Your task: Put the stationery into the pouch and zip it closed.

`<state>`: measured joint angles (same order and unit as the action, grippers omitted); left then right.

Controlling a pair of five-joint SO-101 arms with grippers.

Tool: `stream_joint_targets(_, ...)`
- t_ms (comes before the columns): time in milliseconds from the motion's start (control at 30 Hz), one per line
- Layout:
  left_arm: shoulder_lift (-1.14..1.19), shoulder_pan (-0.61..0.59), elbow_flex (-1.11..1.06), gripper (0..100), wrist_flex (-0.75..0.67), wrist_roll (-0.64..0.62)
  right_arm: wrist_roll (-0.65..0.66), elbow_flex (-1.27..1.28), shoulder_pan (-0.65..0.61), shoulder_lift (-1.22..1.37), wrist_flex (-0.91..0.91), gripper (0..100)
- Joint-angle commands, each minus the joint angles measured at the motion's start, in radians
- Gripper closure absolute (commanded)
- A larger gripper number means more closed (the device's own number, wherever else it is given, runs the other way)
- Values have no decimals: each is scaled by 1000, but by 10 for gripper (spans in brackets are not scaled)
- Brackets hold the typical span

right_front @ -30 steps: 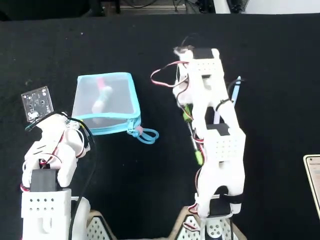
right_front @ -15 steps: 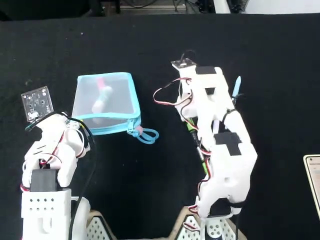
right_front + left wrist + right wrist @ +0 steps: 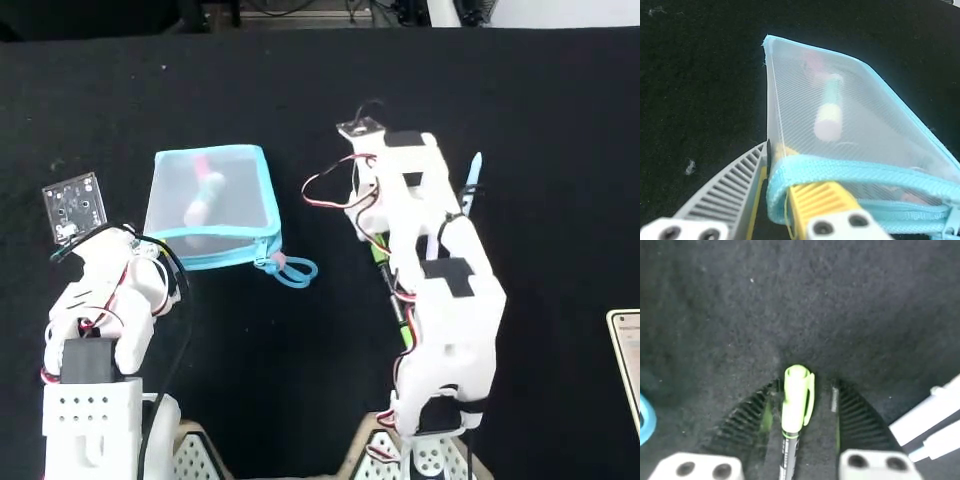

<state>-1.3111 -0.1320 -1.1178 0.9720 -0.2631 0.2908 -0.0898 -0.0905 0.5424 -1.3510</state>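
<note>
Black cloth counter (image 3: 300, 380). The left pincer (image 3: 776, 165) pinches the mesh pouch (image 3: 840, 125) rim; right pincer (image 3: 805, 386) spread astride green pen (image 3: 796, 400), barrel cut off. Pouch contents indistinct.

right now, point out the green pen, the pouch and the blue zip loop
green pen (image 3: 797, 390): right wrist view, on its green cap.
pouch (image 3: 175, 195): high view, on the mesh face.
blue zip loop (image 3: 297, 281): high view, on the ring by the pouch's corner.
</note>
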Motion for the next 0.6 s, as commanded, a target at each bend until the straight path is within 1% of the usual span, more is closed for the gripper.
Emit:
stream_joint_targets(0, -12, -7, 10, 970, -18, -3, 5, -79, -5, -7, -52, 992)
stream_joint_targets(67, -12, -7, 10, 970, -18, -3, 3, -107, -8, -28, -110, 976)
stream_joint_targets(100, -12, -7, 10, 970, -18, -3, 3, -119, -9, -45, -135, 992)
stream_joint_targets(200, -12, -7, 10, 970, -18, -3, 3, -136, -9, -137, -199, 988)
stream_joint_targets(400, -12, -7, 10, 970, -18, -3, 3, -67, -11, -418, -264, 988)
stream_joint_targets(567, -12, -7, 10, 970, -18, -3, 3, 44, -15, -702, -258, 988)
